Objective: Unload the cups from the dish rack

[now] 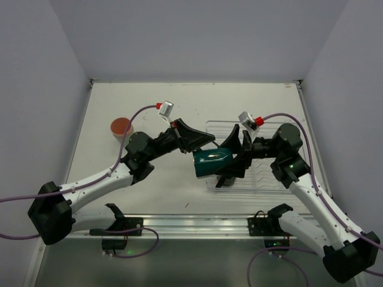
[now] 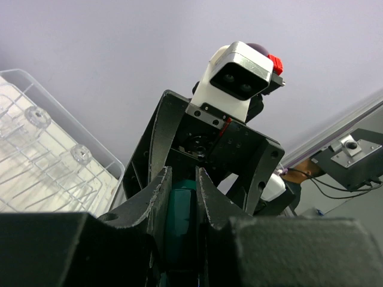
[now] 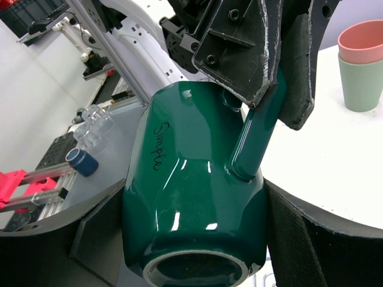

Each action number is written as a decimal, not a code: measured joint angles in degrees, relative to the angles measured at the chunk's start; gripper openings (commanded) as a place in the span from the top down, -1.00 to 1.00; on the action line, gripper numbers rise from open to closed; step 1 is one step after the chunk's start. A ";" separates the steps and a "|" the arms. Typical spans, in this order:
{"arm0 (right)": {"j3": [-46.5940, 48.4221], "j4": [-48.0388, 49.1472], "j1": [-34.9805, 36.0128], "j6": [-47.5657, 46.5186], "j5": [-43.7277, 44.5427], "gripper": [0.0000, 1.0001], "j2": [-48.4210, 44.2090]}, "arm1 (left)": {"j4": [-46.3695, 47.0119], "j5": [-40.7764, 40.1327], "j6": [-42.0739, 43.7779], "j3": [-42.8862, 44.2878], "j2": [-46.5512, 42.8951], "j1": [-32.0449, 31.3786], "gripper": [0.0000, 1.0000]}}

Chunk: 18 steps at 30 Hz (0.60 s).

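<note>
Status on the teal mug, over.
Right end effector gripping teal mug body over dish rack edge. Left end effector clamped on its handle. Nothing seen in the way.

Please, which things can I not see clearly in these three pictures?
- Dish rack, top view: the right arm and the teal mug cover much of it, so other cups inside cannot be told.
- Pale green tumbler, right wrist view: cut by the edge, rim hidden under the pink tumbler.
</note>
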 measured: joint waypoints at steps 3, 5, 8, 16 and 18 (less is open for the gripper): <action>0.46 -2.29 0.00 -1.05 0.52 1.00 -0.55 | -3.93 0.94 1.01 1.86 -0.04 0.00 1.00; 1.01 -4.11 0.04 -1.95 1.03 1.00 -0.90 | -7.61 1.31 2.01 3.50 -0.50 -0.09 1.00; 1.86 -6.21 0.46 -3.30 1.42 1.00 -1.36 | -14.88 1.73 4.90 6.71 -1.70 -0.50 1.00; 3.93 -9.68 1.18 -6.10 2.21 0.32 -1.95 | -26.34 2.71 10.69 12.66 -2.71 -1.16 1.00; 3.96 -10.78 1.31 -6.56 2.49 -0.45 -1.97 | -26.95 2.86 11.08 12.66 -2.71 -1.16 1.00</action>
